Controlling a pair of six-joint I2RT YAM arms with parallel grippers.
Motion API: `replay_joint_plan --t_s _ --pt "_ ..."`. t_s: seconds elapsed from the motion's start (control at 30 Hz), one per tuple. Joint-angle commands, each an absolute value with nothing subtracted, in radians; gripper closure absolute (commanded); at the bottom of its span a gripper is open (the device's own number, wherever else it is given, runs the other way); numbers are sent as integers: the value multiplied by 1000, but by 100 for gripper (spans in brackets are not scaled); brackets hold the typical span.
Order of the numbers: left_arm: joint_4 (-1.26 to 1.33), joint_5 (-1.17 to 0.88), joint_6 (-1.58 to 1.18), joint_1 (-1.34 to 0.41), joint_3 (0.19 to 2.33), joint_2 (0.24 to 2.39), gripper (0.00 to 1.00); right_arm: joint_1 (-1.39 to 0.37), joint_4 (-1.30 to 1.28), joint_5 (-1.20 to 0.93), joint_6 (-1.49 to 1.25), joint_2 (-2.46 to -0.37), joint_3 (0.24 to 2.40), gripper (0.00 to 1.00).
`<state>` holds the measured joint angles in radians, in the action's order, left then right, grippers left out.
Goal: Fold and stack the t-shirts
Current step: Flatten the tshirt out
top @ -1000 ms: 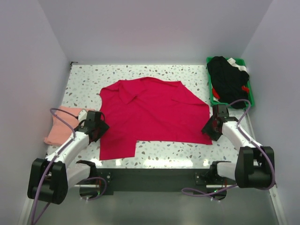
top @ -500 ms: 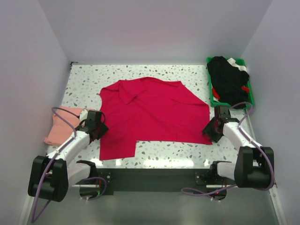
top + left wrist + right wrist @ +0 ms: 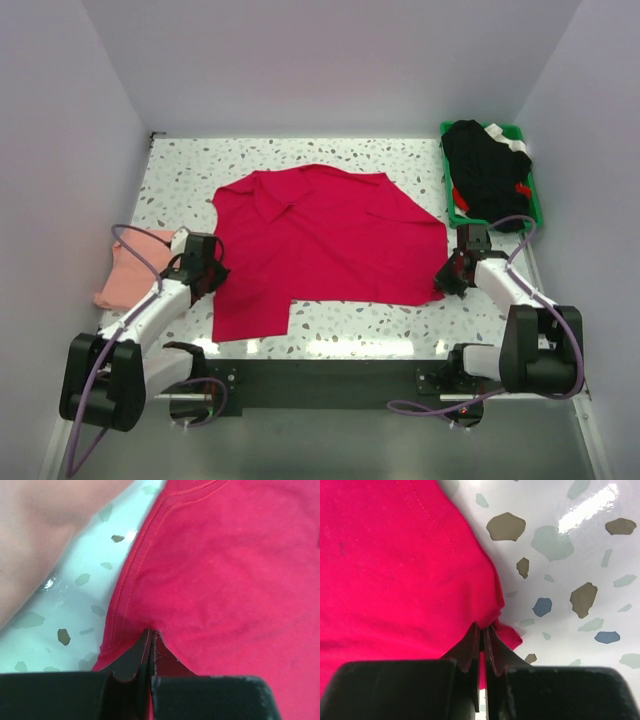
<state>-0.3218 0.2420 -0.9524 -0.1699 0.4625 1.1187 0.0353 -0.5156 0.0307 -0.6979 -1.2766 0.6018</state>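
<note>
Both sets of jaws have just clamped shut on the bright crimson cloth t-shirt (image 3: 320, 235), spread flat in the middle of the speckled terrazzo table (image 3: 400, 160). The left gripper (image 3: 151, 632) grips the hem nearest the table's left side, and the right gripper (image 3: 482, 627) the corner nearest its right. The salmon-pink shirt (image 3: 125, 268) lies at the table's left edge. A fold can likely start.
</note>
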Motion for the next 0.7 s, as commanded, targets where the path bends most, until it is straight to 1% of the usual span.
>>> replay_joint_plan --t_s 0.0,0.2,0.4,0.53,0.63,0.67 --pt "-317 262 -913 -161 520 1033 100 38 -505 -18 -666 -1252 623 100" --pt "-425 298 -897 -160 580 881 100 38 -580 -23 -629 -1123 676 100" --pt "-550 304 -879 -160 664 735 100 38 -696 -17 -598 -997 790 100" --pt "-617 328 -851 -160 776 669 100 38 -770 -3 -588 -901 911 100" --pt "-652 362 -830 -160 905 638 100 38 -828 -3 -584 -861 1026 100" --pt "-652 368 -825 -160 981 638 100 38 -837 -2 -584 -853 1057 100"
